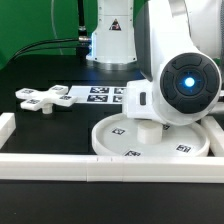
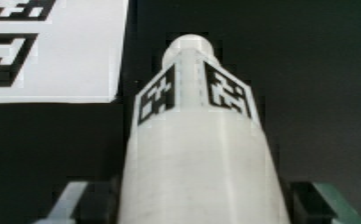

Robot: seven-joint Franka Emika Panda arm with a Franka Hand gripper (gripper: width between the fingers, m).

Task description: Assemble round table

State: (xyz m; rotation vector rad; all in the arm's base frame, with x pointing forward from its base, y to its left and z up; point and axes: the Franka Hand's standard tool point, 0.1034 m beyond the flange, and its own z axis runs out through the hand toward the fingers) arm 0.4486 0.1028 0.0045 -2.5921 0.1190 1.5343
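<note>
In the wrist view the white cylindrical post (image 2: 195, 130) with black-and-white tags reaches away from my gripper (image 2: 195, 208), its rounded tip over the black table. The fingers (image 2: 70, 202) stand on either side of its near end and hold it. In the exterior view the arm's wrist (image 1: 185, 85) hangs over the large rimmed round disc (image 1: 150, 145), which lies flat near the front; the fingers are hidden there behind the wrist. The cross-shaped four-arm piece (image 1: 45, 98) stands raised on its short stem at the exterior view's left.
The marker board (image 1: 100, 95) lies behind the disc and shows in the wrist view (image 2: 44, 50). Long white rails run along the front (image 1: 100, 165) and the exterior view's left (image 1: 6, 128). The robot base (image 1: 112, 40) stands at the back.
</note>
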